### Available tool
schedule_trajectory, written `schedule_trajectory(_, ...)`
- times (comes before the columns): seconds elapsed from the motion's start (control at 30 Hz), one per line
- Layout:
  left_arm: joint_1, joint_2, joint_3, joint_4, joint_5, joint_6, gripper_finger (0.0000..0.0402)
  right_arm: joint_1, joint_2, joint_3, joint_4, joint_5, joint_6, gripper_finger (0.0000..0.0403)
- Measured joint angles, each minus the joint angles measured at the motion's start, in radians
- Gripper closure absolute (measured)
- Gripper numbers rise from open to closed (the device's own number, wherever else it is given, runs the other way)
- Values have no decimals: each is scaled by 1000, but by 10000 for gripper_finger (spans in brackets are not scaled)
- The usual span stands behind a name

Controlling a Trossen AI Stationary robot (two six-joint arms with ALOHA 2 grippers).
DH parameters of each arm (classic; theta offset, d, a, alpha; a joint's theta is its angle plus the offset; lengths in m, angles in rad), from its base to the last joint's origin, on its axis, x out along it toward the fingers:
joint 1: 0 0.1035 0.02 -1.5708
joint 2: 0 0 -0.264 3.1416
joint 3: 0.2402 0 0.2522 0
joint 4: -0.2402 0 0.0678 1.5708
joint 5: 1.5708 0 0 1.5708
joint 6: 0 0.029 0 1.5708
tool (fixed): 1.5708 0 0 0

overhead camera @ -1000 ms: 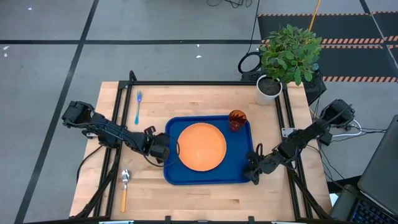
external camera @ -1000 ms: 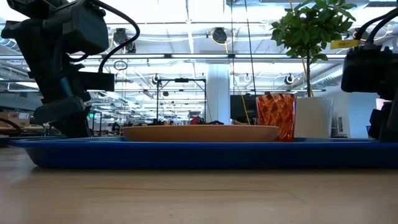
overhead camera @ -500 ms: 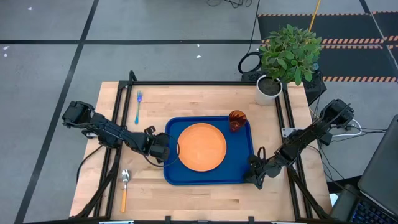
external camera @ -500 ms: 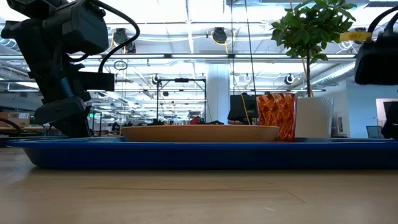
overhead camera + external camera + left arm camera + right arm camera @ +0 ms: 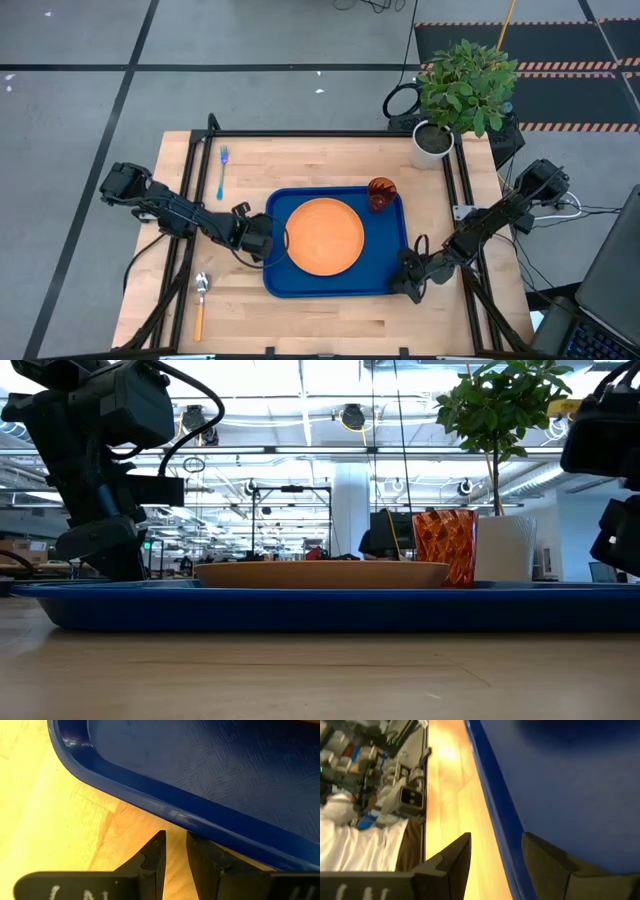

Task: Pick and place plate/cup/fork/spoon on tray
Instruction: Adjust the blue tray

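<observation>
The blue tray (image 5: 335, 280) lay at lower centre of the high view on the wooden bench (image 5: 300, 160). The orange plate (image 5: 324, 236) sat in the tray's middle, and the orange-red cup (image 5: 380, 193) stood in the tray's upper right corner. The light-blue fork (image 5: 222, 171) lay on the bench at upper left, well apart from the tray. The spoon (image 5: 200, 302) lay at lower left. A potted plant (image 5: 462, 88) stood at the bench's upper right corner. The left claw (image 5: 272, 238) rested at the tray's left rim, its fingers (image 5: 155, 856) slightly apart with nothing between them. The right claw (image 5: 404, 287) sat at the tray's lower right corner, fingers (image 5: 452, 862) partly open and empty. No legible writing was visible.
</observation>
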Motion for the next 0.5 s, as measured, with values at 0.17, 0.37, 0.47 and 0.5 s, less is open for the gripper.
schedule_trajectory(0.17, 0, 0, 0, 1, 0, 1, 321, 0, 0, 0, -3, 8, 51, 234)
schedule_trajectory(0.37, 0, 0, 0, 1, 0, 1, 321, 0, 0, 0, 87, 5, 14, 234)
schedule_trajectory(0.47, 0, 0, 0, 1, 0, 0, 321, 2, 0, 1, 144, 0, -24, 234)
schedule_trajectory(0.5, 0, 0, 0, 2, 0, -1, 321, 4, 0, 1, 153, 0, -32, 234)
